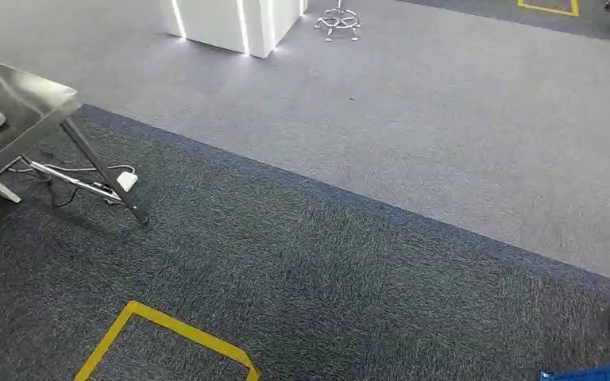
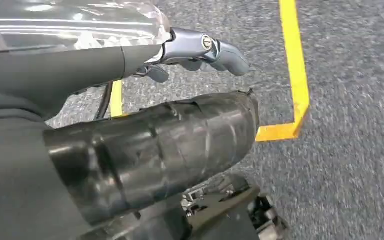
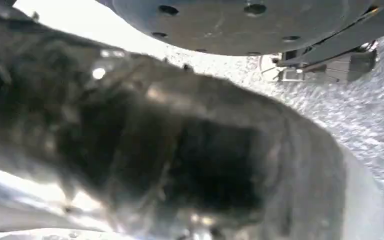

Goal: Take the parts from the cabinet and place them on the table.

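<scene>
The left hand [image 2: 200, 50] is open and empty, the right hand's state cannot be told from its blurred view, and the steel desk [image 1: 16, 103] sits off left.

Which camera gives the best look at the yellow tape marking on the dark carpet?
The left wrist view: the yellow tape floor marking runs long and sharp there, corner included, beyond the left robot hand. The head view catches one corner of yellow tape at its bottom edge. The blurred right wrist view gives nothing recognisable of it.
</scene>
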Motion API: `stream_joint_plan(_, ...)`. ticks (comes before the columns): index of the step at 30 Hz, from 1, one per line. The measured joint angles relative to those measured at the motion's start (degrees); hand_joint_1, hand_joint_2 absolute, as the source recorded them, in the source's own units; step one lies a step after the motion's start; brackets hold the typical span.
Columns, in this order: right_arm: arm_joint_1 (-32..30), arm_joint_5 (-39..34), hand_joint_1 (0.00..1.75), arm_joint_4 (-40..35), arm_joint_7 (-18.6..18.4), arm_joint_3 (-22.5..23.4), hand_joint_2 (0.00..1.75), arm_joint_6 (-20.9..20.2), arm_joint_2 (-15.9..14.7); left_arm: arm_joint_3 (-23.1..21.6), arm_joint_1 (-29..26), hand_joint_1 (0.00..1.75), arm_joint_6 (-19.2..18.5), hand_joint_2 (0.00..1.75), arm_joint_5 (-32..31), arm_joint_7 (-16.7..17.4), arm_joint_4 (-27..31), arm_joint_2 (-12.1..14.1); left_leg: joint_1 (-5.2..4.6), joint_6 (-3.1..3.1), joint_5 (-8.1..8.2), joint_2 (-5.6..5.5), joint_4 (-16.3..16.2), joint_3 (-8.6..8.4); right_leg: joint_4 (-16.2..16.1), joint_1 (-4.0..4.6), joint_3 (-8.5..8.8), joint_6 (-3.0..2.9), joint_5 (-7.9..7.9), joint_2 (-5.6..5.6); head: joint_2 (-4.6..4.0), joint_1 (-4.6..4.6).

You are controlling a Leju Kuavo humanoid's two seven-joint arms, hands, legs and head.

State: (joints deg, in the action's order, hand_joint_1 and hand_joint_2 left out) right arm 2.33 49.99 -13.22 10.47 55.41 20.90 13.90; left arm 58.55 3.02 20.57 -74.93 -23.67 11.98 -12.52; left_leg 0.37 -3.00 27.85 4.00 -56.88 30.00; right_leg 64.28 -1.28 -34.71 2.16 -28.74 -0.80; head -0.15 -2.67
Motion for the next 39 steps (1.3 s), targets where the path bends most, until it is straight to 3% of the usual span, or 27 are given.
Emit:
stream_joint_plan(1,0.04,0.09,0.00,0.00,0.00,0.00,0.00,0.00,-0.09,0.00,0.02,0.00,-0.18,0.00,0.02,-0.02,0.00,-0.02,0.00,0.31,0.20,0.56,-0.29,-0.05,-5.10,0.03,3.05,-0.14,1.36,-1.81,0.00,0.00)
stream_joint_plan(2,0.18,0.24,0.00,0.00,0.00,-0.02,0.00,-0.07,-0.11,0.06,0.04,0.00,-0.48,0.00,0.22,-0.06,0.00,-0.02,-0.47,0.82,0.53,0.94,-0.51,0.12,-5.90,0.55,3.26,-0.59,0.75,-2.99,0.00,0.02)
stream_joint_plan(5,-0.06,0.41,0.00,0.00,-0.02,-0.02,0.00,-0.07,-0.13,0.11,0.42,0.00,-0.85,0.00,0.33,-0.55,0.00,-0.11,-0.25,1.84,0.51,1.91,-0.45,-0.51,-5.90,0.96,2.86,-1.40,0.94,-1.46,0.00,0.06)
stream_joint_plan(6,-0.08,0.41,0.00,0.00,-0.07,-0.02,0.00,-0.07,-0.15,0.13,0.55,0.00,-0.90,0.00,0.33,-0.59,0.00,-0.13,-0.22,2.14,0.64,2.35,-0.52,-0.64,-6.25,0.62,2.84,-1.88,1.21,-0.91,0.00,0.07)
stream_joint_plan(7,-0.04,0.41,0.00,0.00,-0.09,-0.02,0.00,-0.07,-0.13,0.13,0.57,0.00,-0.96,0.00,0.33,-0.63,0.00,-0.15,0.23,2.55,1.43,0.74,-1.25,-0.40,-6.55,0.32,3.11,-2.28,1.55,-0.42,0.00,0.04)
stream_joint_plan(8,0.05,0.41,0.00,0.00,-0.09,-0.02,0.00,-0.07,-0.15,0.13,0.54,0.00,-1.05,0.00,0.26,-0.74,0.00,-0.17,0.24,2.68,3.32,-1.45,-3.36,0.49,-6.57,0.24,3.00,-2.64,1.67,0.07,0.00,0.18)
stream_joint_plan(9,0.22,0.41,0.00,-0.02,-0.09,-0.02,0.00,-0.07,-0.20,0.13,0.45,0.00,-1.22,0.00,0.24,-0.79,-0.02,-0.20,0.34,2.82,5.90,-2.64,-7.51,2.33,-6.57,0.31,2.83,-2.86,1.80,0.48,0.00,0.26)
stream_joint_plan(11,0.30,0.41,0.00,-0.02,-0.09,-0.02,0.00,-0.09,-0.20,0.13,0.33,0.00,-1.42,0.00,0.17,-0.87,-0.02,-0.20,0.34,3.01,9.78,-3.43,-16.70,6.60,-6.51,0.55,2.56,-3.02,1.91,1.76,0.00,0.26)
stream_joint_plan(12,0.28,0.41,0.00,-0.02,-0.09,-0.02,0.00,-0.09,-0.20,0.13,0.29,0.00,-1.44,0.00,0.17,-0.96,0.00,-0.20,0.34,2.98,9.99,-3.47,-18.87,7.66,-6.44,0.63,2.52,-3.02,1.92,2.34,0.00,0.24)
stream_joint_plan(13,0.26,0.44,0.00,-0.02,-0.09,-0.02,0.00,-0.09,-0.22,0.13,0.22,0.00,-1.46,0.00,0.20,-1.07,-0.02,-0.20,0.34,2.84,8.58,-3.49,-18.29,7.49,-6.29,0.67,2.54,-3.01,1.91,3.14,0.00,0.24)
stream_joint_plan(15,0.30,0.59,0.00,-0.02,-0.11,0.00,0.00,-0.07,-0.24,0.15,0.32,0.00,-1.46,0.00,0.26,-1.42,0.00,-0.20,0.33,2.36,3.18,-4.13,-9.85,3.69,-5.98,0.68,2.55,-2.98,1.89,4.72,0.00,0.24)
stream_joint_plan(16,0.37,0.61,0.00,-0.02,-0.11,0.00,0.00,-0.07,-0.22,0.15,0.34,0.00,-1.46,0.00,0.26,-1.55,0.00,-0.20,0.34,2.00,0.51,-5.87,-4.23,1.15,-5.80,0.62,2.48,-2.88,1.86,5.47,0.00,0.24)
stream_joint_plan(17,0.41,0.61,0.00,0.00,-0.11,0.00,0.00,-0.07,-0.20,0.15,0.30,0.00,-1.46,0.00,0.24,-1.53,0.00,-0.15,0.42,1.66,1.06,-9.46,-1.94,0.26,-5.63,0.56,2.23,-2.64,1.86,5.89,0.00,0.20)
stream_joint_plan(19,0.56,0.72,0.00,0.00,-0.09,0.00,0.00,-0.04,-0.22,0.15,0.43,0.00,-1.46,0.00,0.17,-1.53,-0.02,-0.17,0.08,1.68,0.80,-8.68,-1.40,0.38,-5.48,0.29,1.64,-1.72,2.09,6.98,0.00,0.22)
stream_joint_plan(21,0.38,0.77,0.00,0.00,-0.04,0.00,0.00,0.00,-0.22,0.15,0.50,0.00,-1.55,0.00,0.02,-1.49,0.00,-0.17,-0.11,0.98,0.51,-7.44,-1.05,0.01,-6.08,0.10,1.49,-0.73,2.56,8.47,0.00,0.22)
stream_joint_plan(22,0.35,0.79,0.00,0.00,0.00,0.00,0.00,0.02,-0.31,0.17,0.48,0.00,-1.55,0.00,-0.06,-1.40,0.00,-0.33,0.63,0.34,-0.19,-6.46,-0.14,-0.19,-5.64,0.23,1.49,-0.62,2.25,7.60,0.00,0.24)
stream_joint_plan(23,0.46,0.85,0.00,0.00,0.07,0.00,0.00,0.04,-0.31,0.17,0.54,0.00,-1.55,0.00,-0.13,-1.40,0.00,-0.35,0.46,0.03,-0.38,-5.74,0.24,-0.25,-4.06,0.59,0.73,-0.47,0.79,4.35,0.00,0.13)
stream_joint_plan(24,0.49,0.96,0.00,0.00,0.07,0.00,0.00,0.04,-0.37,0.17,0.54,0.00,-1.55,0.00,-0.17,-1.38,-0.02,-0.39,0.38,-0.22,-0.43,-4.94,0.24,-0.21,-0.80,0.60,-0.89,-0.42,-1.50,2.64,0.00,-0.04)
stream_joint_plan(26,0.62,1.07,0.00,0.00,0.18,0.00,0.00,0.07,-0.44,0.17,0.32,0.00,-1.57,0.00,-0.17,-1.27,-0.02,-0.42,0.14,-0.40,-0.30,-3.09,0.20,-0.12,7.94,0.49,-4.94,-0.12,-5.68,1.57,0.00,-0.04)
stream_joint_plan(27,0.60,1.11,0.00,0.00,0.31,0.00,0.00,0.07,-0.44,0.17,0.29,0.00,-1.57,0.00,-0.15,-1.18,-0.02,-0.39,0.09,-0.38,-0.26,-2.24,0.17,-0.06,10.59,0.46,-6.15,-0.02,-6.25,1.44,0.00,-0.07)
stream_joint_plan(28,0.55,1.14,0.00,0.00,0.33,0.00,0.00,0.07,-0.46,0.17,0.32,0.00,-1.57,0.00,-0.15,-1.18,-0.02,-0.39,0.08,-0.37,-0.21,-1.49,0.14,-0.05,10.79,0.42,-6.15,0.04,-5.68,1.34,0.00,-0.04)
stream_joint_plan(30,0.40,1.18,0.00,0.00,0.33,0.00,0.00,0.07,-0.61,0.17,0.51,0.00,-1.64,0.00,-0.15,-1.18,-0.02,-0.42,0.10,-0.18,0.07,-0.21,-0.03,-0.20,3.81,0.40,-2.23,0.03,-1.29,0.71,0.00,-0.07)
stream_joint_plan(31,0.43,1.18,0.00,0.00,0.33,0.00,0.00,0.07,-0.63,0.17,0.54,0.00,-1.64,0.00,-0.15,-1.18,-0.02,-0.44,0.09,0.05,0.30,0.34,-0.17,-0.39,-1.74,0.47,0.86,-0.16,1.10,-0.57,0.00,-0.07)
stream_joint_plan(32,0.55,1.20,0.00,0.00,0.35,0.00,0.00,0.07,-0.66,0.17,0.52,0.00,-1.64,0.00,-0.15,-1.18,-0.02,-0.50,-0.05,0.39,0.57,0.84,-0.32,-0.58,-6.08,0.82,2.94,-0.64,1.19,-3.62,0.00,-0.07)
stream_joint_plan(36,0.47,1.20,0.00,0.00,0.37,0.02,0.00,0.07,-0.68,0.17,0.82,0.00,-1.64,0.00,-0.13,-1.18,-0.02,-0.52,-0.39,1.55,1.02,2.55,-0.44,-1.04,-5.93,1.48,2.49,-1.82,1.37,-1.52,0.00,0.02)
stream_joint_plan(37,0.48,1.22,0.00,0.00,0.37,0.02,0.00,0.07,-0.66,0.17,0.89,0.00,-1.64,0.00,-0.13,-1.18,0.00,-0.52,-0.35,2.03,1.41,2.59,-0.67,-1.16,-6.37,0.95,2.75,-2.32,1.70,-0.84,0.00,0.02)
stream_joint_plan(39,0.60,1.14,0.00,-0.02,0.35,0.04,0.00,0.07,-0.66,0.17,0.97,0.00,-1.64,0.00,-0.09,-1.18,-0.02,-0.50,0.03,2.61,4.65,-1.83,-4.92,0.59,-6.47,0.70,2.67,-2.76,1.90,0.18,0.00,0.07)
